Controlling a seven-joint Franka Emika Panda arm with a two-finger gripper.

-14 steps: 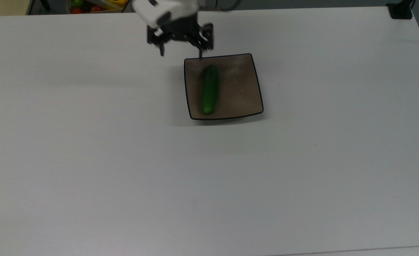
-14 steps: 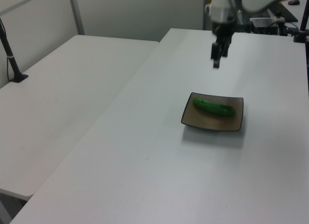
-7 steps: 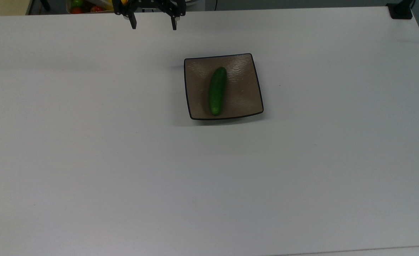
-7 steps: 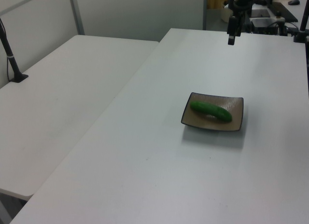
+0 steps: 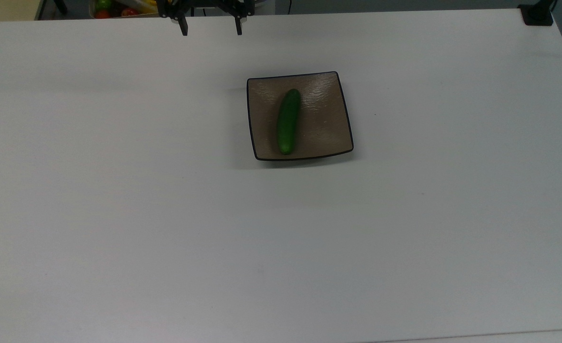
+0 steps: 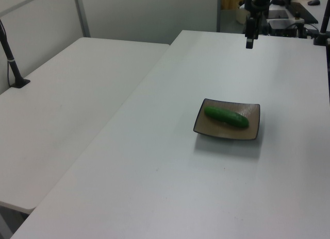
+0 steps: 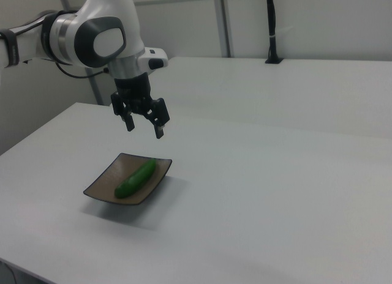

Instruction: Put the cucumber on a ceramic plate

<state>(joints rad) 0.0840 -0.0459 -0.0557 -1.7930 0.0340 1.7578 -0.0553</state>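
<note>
I see the white table point(image 5: 118, 190) bare around the task things | ceramic plate point(image 5: 326, 128) flat on it | my gripper point(image 7: 144, 126) hangs above the plate, apart from it, jaws spread and empty | cucumber point(image 5: 288, 121) lies lengthwise on the plate.

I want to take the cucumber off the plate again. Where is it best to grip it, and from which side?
Probably at the middle of the cucumber, from straight above, fingers across its short width. It lies flat and lengthwise on the plate, with bare plate on both long sides for the fingers.
</note>
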